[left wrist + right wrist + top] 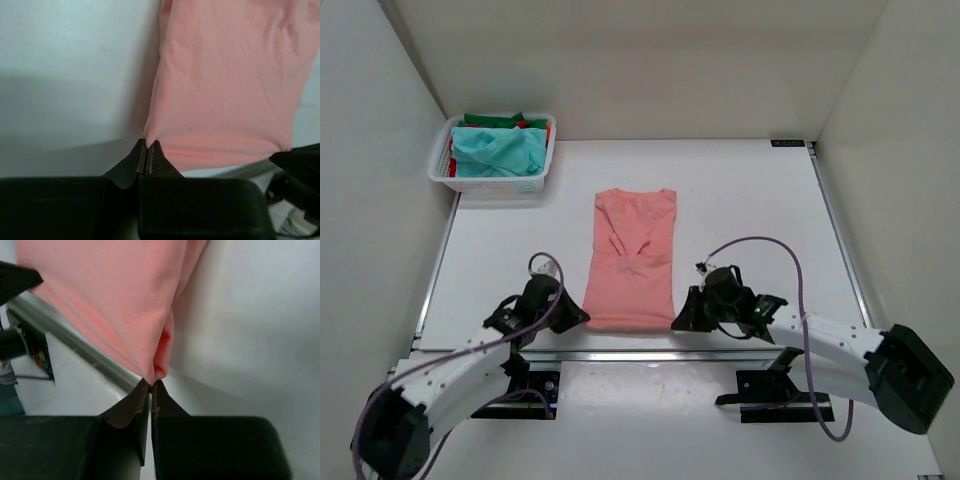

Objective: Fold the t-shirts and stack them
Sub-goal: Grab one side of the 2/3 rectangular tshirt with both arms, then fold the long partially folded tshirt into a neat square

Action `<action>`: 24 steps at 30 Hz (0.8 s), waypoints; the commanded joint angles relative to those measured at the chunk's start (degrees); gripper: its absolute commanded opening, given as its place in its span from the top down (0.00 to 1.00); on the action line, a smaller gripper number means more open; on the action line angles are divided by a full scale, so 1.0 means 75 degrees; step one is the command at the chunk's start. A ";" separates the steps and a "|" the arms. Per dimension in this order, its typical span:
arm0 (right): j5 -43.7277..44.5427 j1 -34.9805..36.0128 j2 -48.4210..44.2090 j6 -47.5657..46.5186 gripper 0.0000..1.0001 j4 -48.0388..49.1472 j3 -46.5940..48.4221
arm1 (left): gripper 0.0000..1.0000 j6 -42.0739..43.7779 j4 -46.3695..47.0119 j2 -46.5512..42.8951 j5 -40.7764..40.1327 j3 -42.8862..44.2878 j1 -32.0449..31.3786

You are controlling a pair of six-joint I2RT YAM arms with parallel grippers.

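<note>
**Top view.**
- Pink shirt (632,265): salmon, lying flat near the middle of the desk (750,200). It is folded into a narrow upright rectangle, collar at the far end and hem at the near edge. The sleeves are tucked in, and creases form a V across the chest.
- Teal shirt (500,150): crumpled in the white lattice basket (495,186) at the far left corner. It lies on top of a green shirt (490,119) and a red shirt (532,124), which show only as strips along the far rim.
- Left gripper (582,316): at the near left corner of the pink shirt's hem.
- Right gripper (677,322): at the near right corner of the hem. Both arms lie low and angle inward.

**Left wrist view.**
- Pink shirt (225,90): smooth and doubled, filling the upper right. Its hem corner comes down to a point at the fingertips.
- Left gripper (148,150): jaws pressed together, pinching that corner, with no gap visible between the tips.
- Desk (75,65): white, to the left of the cloth, with a shadow under the gripper.

**Right wrist view.**
- Pink shirt (115,295): layered, with its folded edge running down into a gathered corner. A darker pink inner layer shows at the fold.
- Right gripper (151,390): jaws closed to a thin slit, nipping the tip of that corner.
- Desk (250,315): white, to the right. A grey rail (75,345) runs along its edge under the cloth.
</note>
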 commanded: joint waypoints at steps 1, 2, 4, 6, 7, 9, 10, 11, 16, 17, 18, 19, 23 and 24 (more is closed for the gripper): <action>0.0609 0.0517 -0.0926 0.0775 1.00 -0.0586 -0.0579 | 1.00 -0.0370 -0.1361 -0.1605 0.0052 -0.0651 0.0056; 0.0539 0.0669 -0.1034 0.0730 1.00 -0.0678 -0.0603 | 1.00 -0.0429 -0.1432 -0.1878 0.0111 -0.0664 0.0067; 0.0387 0.0647 -0.1350 0.0602 1.00 -0.0773 -0.0488 | 1.00 -0.0534 -0.1515 -0.2500 0.0427 -0.0711 0.0091; 0.0235 0.0507 -0.1422 0.0310 1.00 -0.1030 -0.0078 | 1.00 -0.0500 -0.1539 -0.2724 0.0684 -0.0512 0.0149; 0.0188 0.0356 -0.1364 0.0053 1.00 -0.1100 0.0214 | 1.00 -0.0326 -0.1562 -0.2562 0.0756 -0.0210 0.0196; -0.0058 0.0087 -0.1176 -0.0322 1.00 -0.1382 0.0799 | 1.00 -0.0103 -0.1492 -0.2130 0.0697 0.0307 0.0243; -0.0140 -0.0054 -0.0990 -0.0615 1.00 -0.1498 0.1209 | 1.00 0.0050 -0.1434 -0.1779 0.0698 0.0715 0.0313; -0.0327 -0.0195 -0.0768 -0.0734 1.00 -0.1534 0.1375 | 1.00 0.0156 -0.1340 -0.1613 0.0756 0.1125 0.0337; -0.1240 -0.1436 0.0344 -0.1718 1.00 -0.1968 0.3283 | 1.00 0.0706 -0.0509 0.0131 0.1224 0.2660 0.1167; -0.1312 -0.1705 0.0614 -0.1893 1.00 -0.2038 0.3658 | 1.00 0.0823 -0.0426 0.0645 0.1295 0.3105 0.1354; -0.1498 -0.1905 0.0919 -0.1965 1.00 -0.2039 0.3836 | 1.00 0.0941 -0.0309 0.0929 0.1272 0.3492 0.1449; -0.1663 -0.2174 0.1084 -0.2105 0.99 -0.2074 0.4151 | 1.00 0.1093 -0.0227 0.1442 0.1283 0.3740 0.1496; -0.1852 -0.2937 0.2382 -0.2795 1.00 -0.2284 0.5521 | 1.00 0.1340 0.0289 0.3235 0.1529 0.5040 0.1976; -0.1887 -0.3124 0.2885 -0.2960 1.00 -0.2343 0.5966 | 1.00 0.1375 0.0452 0.3739 0.1599 0.5414 0.2093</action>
